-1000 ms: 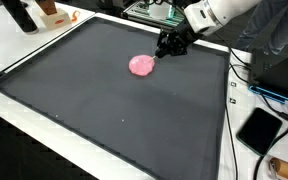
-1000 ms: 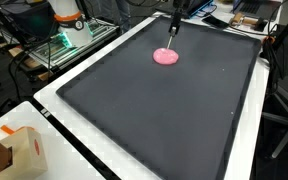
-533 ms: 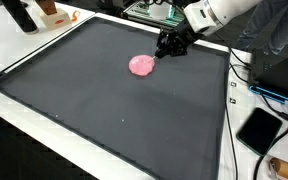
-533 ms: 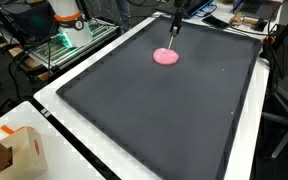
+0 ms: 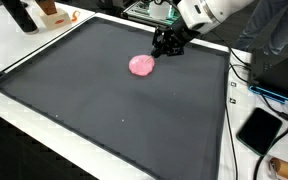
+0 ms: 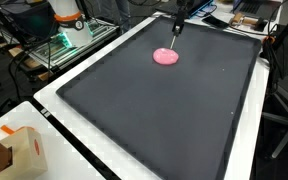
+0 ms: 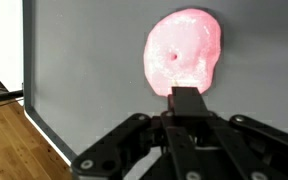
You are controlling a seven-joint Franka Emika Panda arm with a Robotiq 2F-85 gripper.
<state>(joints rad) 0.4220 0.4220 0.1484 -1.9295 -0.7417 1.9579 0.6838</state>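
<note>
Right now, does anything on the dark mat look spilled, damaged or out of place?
Nothing stands out. The pink blob lies flat on the dark mat, its edge uneven and a small dimple in its middle. The hand is by its edge, fingers together.

No legible text or labels on the dark mat.

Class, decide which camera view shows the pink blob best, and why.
The wrist view: the pink blob looks large, its uneven edge and central dimple clear. Both exterior views show only a small pink patch.
</note>
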